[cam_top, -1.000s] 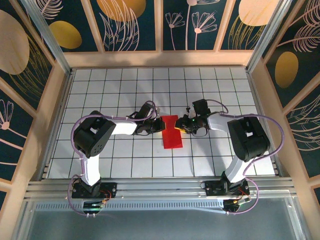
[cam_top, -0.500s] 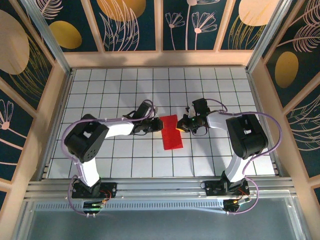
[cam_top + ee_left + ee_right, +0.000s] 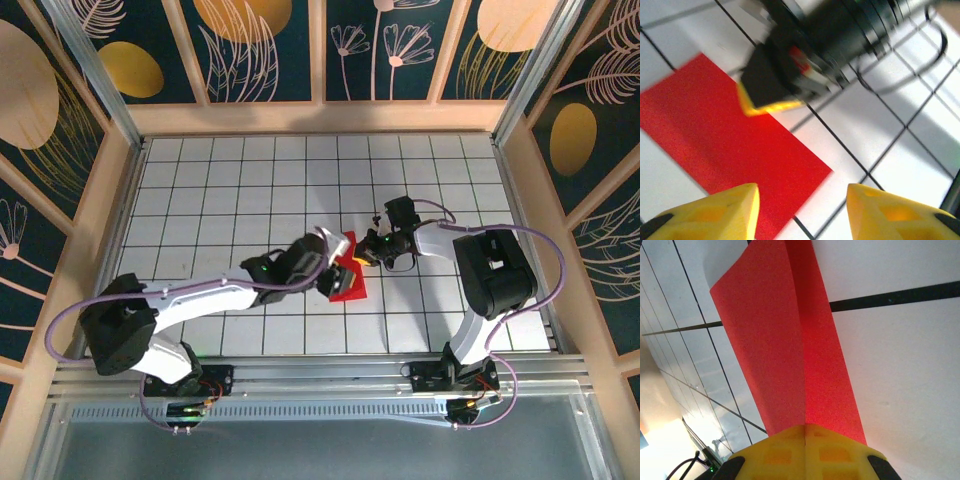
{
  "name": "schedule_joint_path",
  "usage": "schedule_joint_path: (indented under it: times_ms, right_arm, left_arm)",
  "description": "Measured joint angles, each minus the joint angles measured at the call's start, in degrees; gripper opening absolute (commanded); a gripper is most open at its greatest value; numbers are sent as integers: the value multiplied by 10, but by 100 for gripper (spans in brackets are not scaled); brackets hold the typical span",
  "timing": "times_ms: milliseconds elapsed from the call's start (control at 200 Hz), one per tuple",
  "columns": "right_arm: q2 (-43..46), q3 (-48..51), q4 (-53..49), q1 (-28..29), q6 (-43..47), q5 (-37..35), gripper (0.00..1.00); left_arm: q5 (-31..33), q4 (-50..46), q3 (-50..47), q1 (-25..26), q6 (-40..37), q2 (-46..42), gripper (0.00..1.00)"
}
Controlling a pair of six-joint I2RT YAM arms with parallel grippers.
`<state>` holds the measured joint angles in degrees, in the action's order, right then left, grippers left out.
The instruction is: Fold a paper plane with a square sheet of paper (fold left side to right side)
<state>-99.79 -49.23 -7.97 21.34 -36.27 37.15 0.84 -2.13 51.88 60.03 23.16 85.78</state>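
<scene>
The square sheet of paper (image 3: pixel 350 286) is bright red and lies folded into a narrow rectangle at the middle of the white grid table; it has no paper plane shape. My right gripper (image 3: pixel 365 252) is shut on its far right edge. In the right wrist view the red sheet (image 3: pixel 785 340) runs out from between the closed yellow fingertips (image 3: pixel 805 442). My left gripper (image 3: pixel 333 270) hovers over the sheet's left part, open. In the left wrist view its yellow fingers (image 3: pixel 725 212) stand apart with nothing between them, above a corner of the sheet (image 3: pixel 730 140). The right gripper's yellow tip (image 3: pixel 770 102) rests on the sheet there.
The grid table (image 3: pixel 250 180) is boxed in by wooden walls (image 3: pixel 100 230) on the left, right and far sides. An aluminium rail (image 3: pixel 320 375) runs along the near edge by both arm bases. Open tiles surround the paper.
My left arm has risen, carrying its gripper right over the sheet, and its jaws have opened. The right gripper has shut on the sheet's edge and barely moved.
</scene>
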Motion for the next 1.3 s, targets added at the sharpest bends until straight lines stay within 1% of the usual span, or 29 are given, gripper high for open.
schedule_joint_path:
  times_ms: [100, 210, 275, 365, 480, 541, 616, 836, 881, 1006, 1116, 1221, 1296]
  right_arm:
    - [0, 0, 0, 0, -1, 0, 0]
    - [0, 0, 0, 0, -1, 0, 0]
    - [0, 0, 0, 0, -1, 0, 0]
    - [0, 0, 0, 0, -1, 0, 0]
    - [0, 0, 0, 0, -1, 0, 0]
    - [0, 0, 0, 0, -1, 0, 0]
    - [0, 0, 0, 0, -1, 0, 0]
    - [0, 0, -2, 0, -1, -2, 0]
    - [0, -1, -5, 0, -1, -3, 3]
    - [0, -12, -21, -2, 1, -7, 14]
    - [4, -28, -29, -9, 7, -11, 25]
    - [25, -42, -31, -23, 12, -18, 36]
    - [53, -45, -31, -36, 18, -29, 41]
  left_arm:
    - [47, -31, 46, 51, -24, 57, 57]
    - [96, -57, 92, 84, -39, 115, 62]
    - [124, -69, 113, 95, -43, 145, 66]
    - [158, -89, 136, 100, -45, 180, 68]
    - [190, -108, 152, 100, -45, 206, 66]
    - [202, -117, 159, 100, -44, 214, 62]
    - [212, -123, 163, 100, -40, 217, 52]
    - [217, -124, 163, 100, -34, 216, 8]
    - [217, -122, 161, 100, -31, 215, 0]
    - [217, -116, 156, 100, -23, 212, 0]
    - [197, -108, 146, 92, -16, 203, 0]
    - [158, -92, 127, 74, -4, 182, 0]
    - [119, -71, 109, 52, 7, 164, 0]
